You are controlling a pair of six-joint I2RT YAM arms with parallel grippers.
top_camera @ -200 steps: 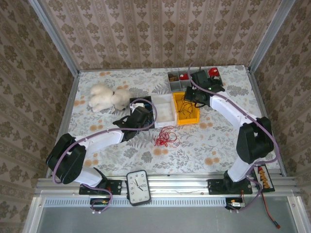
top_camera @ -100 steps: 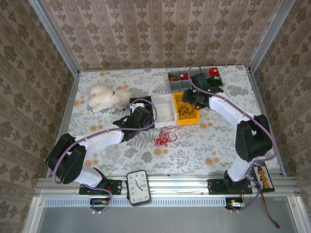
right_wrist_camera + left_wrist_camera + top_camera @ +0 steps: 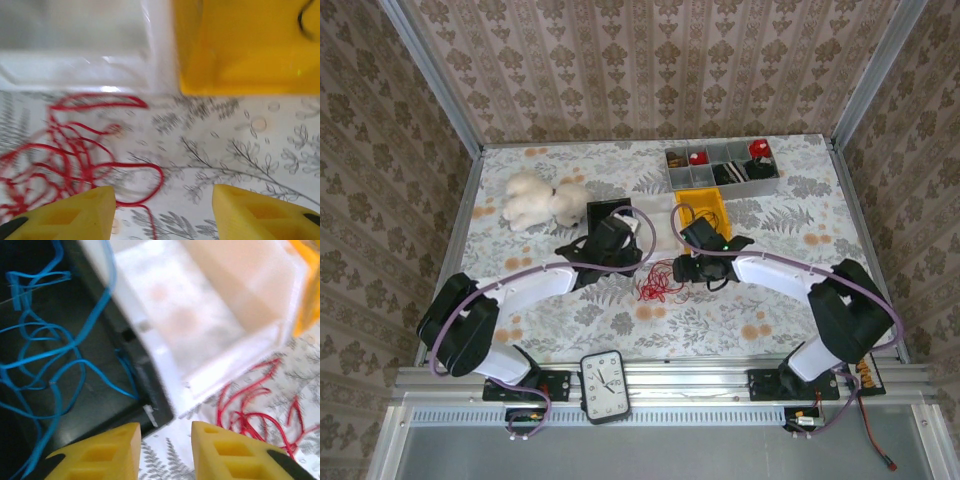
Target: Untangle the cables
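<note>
Red cables (image 3: 660, 282), blue cables (image 3: 52, 385), yellow bin (image 3: 240, 50)

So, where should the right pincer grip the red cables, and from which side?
Probably at the loose loop on the right edge, from straight above: the red cables lie flat on the table, and that loop stands apart from the dense tangle, near the open right pincer.

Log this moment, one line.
left hand: open, empty, above black tray edge | blue wires: in black tray | right hand: open, empty, above red wires on table
</note>
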